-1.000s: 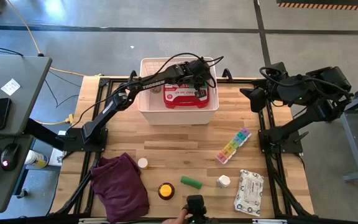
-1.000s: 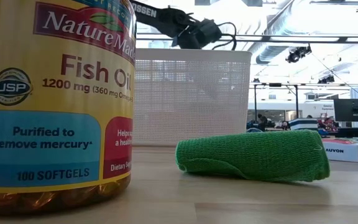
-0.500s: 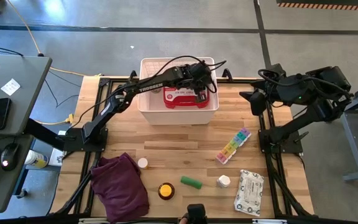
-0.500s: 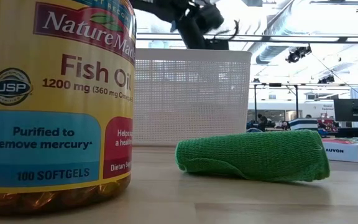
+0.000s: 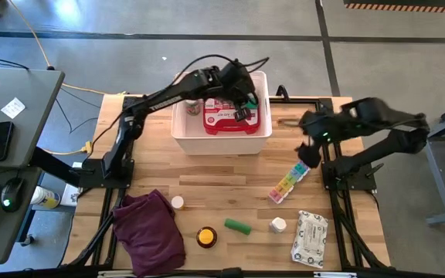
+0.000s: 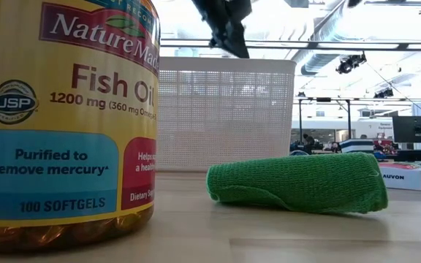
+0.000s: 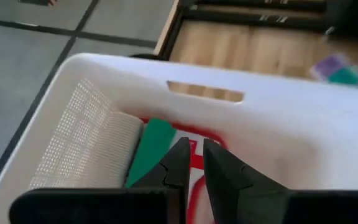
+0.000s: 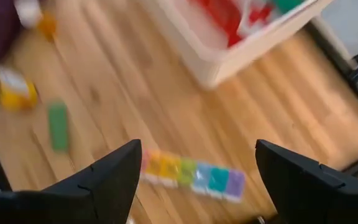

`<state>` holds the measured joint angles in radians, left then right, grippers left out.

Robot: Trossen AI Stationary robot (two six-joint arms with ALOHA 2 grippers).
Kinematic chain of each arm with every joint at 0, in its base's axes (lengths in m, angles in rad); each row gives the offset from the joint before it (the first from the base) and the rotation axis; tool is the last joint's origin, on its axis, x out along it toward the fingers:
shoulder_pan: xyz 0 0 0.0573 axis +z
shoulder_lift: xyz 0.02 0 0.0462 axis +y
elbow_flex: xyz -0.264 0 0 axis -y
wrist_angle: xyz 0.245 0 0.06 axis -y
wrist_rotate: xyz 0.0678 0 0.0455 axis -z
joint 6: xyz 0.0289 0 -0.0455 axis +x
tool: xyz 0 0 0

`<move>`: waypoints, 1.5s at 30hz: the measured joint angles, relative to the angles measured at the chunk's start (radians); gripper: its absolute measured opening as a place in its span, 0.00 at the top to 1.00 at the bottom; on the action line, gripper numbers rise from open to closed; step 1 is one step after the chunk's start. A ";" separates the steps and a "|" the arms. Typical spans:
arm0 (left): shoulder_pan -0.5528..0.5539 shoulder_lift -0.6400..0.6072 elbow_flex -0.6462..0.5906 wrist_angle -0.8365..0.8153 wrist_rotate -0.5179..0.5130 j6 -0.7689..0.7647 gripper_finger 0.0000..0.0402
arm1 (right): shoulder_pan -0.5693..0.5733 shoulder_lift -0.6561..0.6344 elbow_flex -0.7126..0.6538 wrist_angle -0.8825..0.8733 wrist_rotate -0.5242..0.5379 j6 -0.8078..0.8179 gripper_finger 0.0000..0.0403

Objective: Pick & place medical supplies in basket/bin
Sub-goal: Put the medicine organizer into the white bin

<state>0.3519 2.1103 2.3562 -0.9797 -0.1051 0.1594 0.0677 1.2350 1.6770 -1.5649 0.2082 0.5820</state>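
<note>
1. Centrally at the far edge of the wooden table stands the white basket, a rectangular tub with fine grid-perforated walls and handle cut-outs; it is by far the biggest thing there.
2. Lying inside the basket is the red first-aid case with white print, and a green roll rests against it along one perforated wall.
3. At the near left corner of the table a dark purple cloth sits crumpled.
4. Close to the near right corner lies the white wipes pack, flat and slightly angled.
5. Toward the right edge, midway, the rainbow pill organiser lies on a slant, its coloured cells in a row.
6. Along the near edge sit another green roll, the yellow-capped fish oil bottle, a small white bottle and a white-capped bottle beside the cloth.
7. Above the basket's interior hangs the left gripper, fingers nearly together with only a narrow gap, and nothing between them.
8. Over the table's right side, high above the pill organiser, hovers the right gripper, jaws spread wide and empty.
</note>
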 joint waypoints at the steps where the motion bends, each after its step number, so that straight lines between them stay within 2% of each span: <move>1: -0.004 -0.015 0.000 -0.003 0.000 -0.014 0.80 | -0.002 -0.003 -0.042 0.007 -0.017 -0.022 0.24; 5: -0.024 -0.066 0.000 -0.049 0.006 -0.071 0.80 | -0.003 -0.004 -0.195 0.067 -0.090 -0.097 0.24; 10: -0.058 -0.123 0.000 -0.101 -0.002 -0.115 0.80 | -0.002 -0.004 -0.390 0.201 -0.277 -0.193 0.24; 13: -0.090 -0.151 0.000 -0.121 -0.018 -0.128 0.80 | -0.001 -0.004 -0.498 0.246 -0.338 -0.270 0.24; 21: -0.191 -0.224 0.000 -0.213 -0.129 -0.242 0.80 | -0.001 -0.005 -0.692 0.360 -0.351 -0.502 0.24; 30: -0.343 -0.280 0.000 -0.276 -0.288 -0.420 0.80 | 0.021 -0.005 -0.837 0.576 -0.287 -0.807 0.24; 39: -0.484 -0.301 0.000 -0.280 -0.477 -0.506 0.80 | 0.060 -0.004 -0.935 0.641 -0.196 -0.895 0.24; 43: -0.513 -0.307 0.000 -0.264 -0.511 -0.520 0.80 | 0.066 0.002 -0.953 0.686 -0.122 -0.957 0.24; 45: -0.518 -0.309 0.000 -0.257 -0.512 -0.532 0.80 | 0.063 0.002 -0.972 0.729 -0.128 -0.967 0.24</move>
<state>-0.1661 1.8013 2.3562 -1.2364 -0.6171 -0.3726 0.1307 1.2373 0.7048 -0.8358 0.0807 -0.3849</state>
